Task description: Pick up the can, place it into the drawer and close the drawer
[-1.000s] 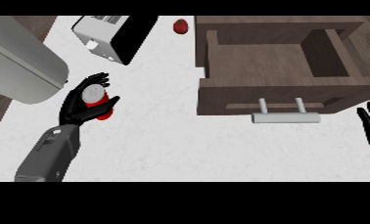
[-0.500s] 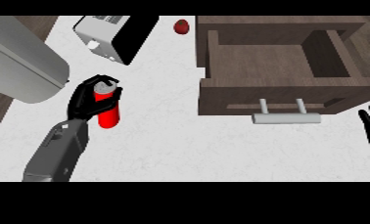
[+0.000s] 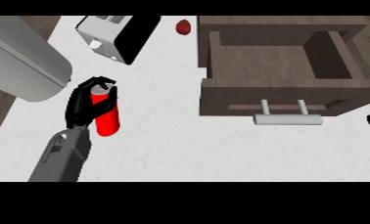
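Observation:
A red can (image 3: 108,116) with a silver top is held over the white counter at the left, its red body pointing toward me. My left hand (image 3: 81,106) is shut on it, fingers curled round its upper part. The dark wooden drawer (image 3: 209,59) stands pulled open at the right, nothing showing inside, and its silver bar handle (image 3: 287,119) faces me. Only a dark sliver of my right hand (image 3: 366,119) shows at the right edge, level with the handle.
A white and black toaster-like box (image 3: 115,34) stands at the back left. A small dark red fruit (image 3: 183,26) lies behind the drawer's left corner. A large grey rounded body (image 3: 29,66) fills the far left. Bare counter (image 3: 180,145) lies between can and drawer.
My left hand has closed round the can and raised it, tilting it so that its red side shows. The hand has shifted slightly right. The drawer is unchanged.

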Motion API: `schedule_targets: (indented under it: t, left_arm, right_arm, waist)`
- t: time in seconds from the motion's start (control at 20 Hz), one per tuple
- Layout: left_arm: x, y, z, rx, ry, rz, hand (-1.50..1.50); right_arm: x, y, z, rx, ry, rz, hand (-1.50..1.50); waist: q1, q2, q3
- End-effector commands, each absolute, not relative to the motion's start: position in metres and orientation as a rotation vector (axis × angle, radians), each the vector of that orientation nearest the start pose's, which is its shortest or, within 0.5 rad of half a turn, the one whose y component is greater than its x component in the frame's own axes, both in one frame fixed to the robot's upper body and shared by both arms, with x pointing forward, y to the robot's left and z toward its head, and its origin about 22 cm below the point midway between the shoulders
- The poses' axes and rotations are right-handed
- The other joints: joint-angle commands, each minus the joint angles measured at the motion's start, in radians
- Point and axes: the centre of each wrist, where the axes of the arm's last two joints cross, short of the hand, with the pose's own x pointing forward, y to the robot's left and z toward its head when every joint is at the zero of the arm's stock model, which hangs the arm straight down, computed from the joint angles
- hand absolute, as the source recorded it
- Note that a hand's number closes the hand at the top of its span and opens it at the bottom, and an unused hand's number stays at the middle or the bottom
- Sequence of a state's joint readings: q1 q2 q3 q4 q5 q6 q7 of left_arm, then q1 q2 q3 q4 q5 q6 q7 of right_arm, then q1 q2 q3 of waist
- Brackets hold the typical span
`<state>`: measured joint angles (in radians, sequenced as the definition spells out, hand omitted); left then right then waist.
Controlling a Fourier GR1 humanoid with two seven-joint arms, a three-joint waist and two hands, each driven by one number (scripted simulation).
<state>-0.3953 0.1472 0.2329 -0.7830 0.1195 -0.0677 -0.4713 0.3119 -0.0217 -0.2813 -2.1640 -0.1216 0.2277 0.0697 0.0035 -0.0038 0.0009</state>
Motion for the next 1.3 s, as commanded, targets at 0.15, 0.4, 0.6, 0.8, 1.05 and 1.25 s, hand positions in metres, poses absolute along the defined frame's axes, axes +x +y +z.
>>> schedule_targets:
  t: [0.15,0.4,0.6,0.8,1.05,1.25]
  left_arm:
    - [0.325,0.257,-0.022,0.015,-1.69,0.084,1.5]
    - [0.318,0.211,0.018,0.006,-1.75,0.0,1.5]
    - [0.332,0.182,0.073,-0.028,-1.772,-0.036,1.5]
    - [0.345,0.152,0.089,-0.039,-1.757,-0.071,1.5]
    - [0.34,0.114,0.132,-0.054,-1.791,-0.125,1.5]
    - [0.355,0.082,0.164,-0.069,-1.798,-0.132,1.5]
  right_arm:
    - [0.135,-0.285,0.092,-0.179,-1.828,-0.032,-1.5]
    - [0.148,-0.303,0.099,-0.196,-1.839,-0.028,-1.5]
    - [0.13,-0.306,0.096,-0.185,-1.813,-0.024,-1.5]
    - [0.14,-0.309,0.088,-0.181,-1.82,-0.04,-1.5]
    - [0.138,-0.294,0.103,-0.213,-1.816,-0.032,-1.5]
    - [0.136,-0.325,0.096,-0.187,-1.843,-0.029,-1.5]
  waist:
    - [-0.006,0.002,-0.001]
    - [0.001,0.001,0.0]
    - [-0.005,-0.001,0.0]
    - [-0.011,0.003,0.0]
    - [-0.012,0.003,-0.001]
    - [-0.024,0.003,0.0]
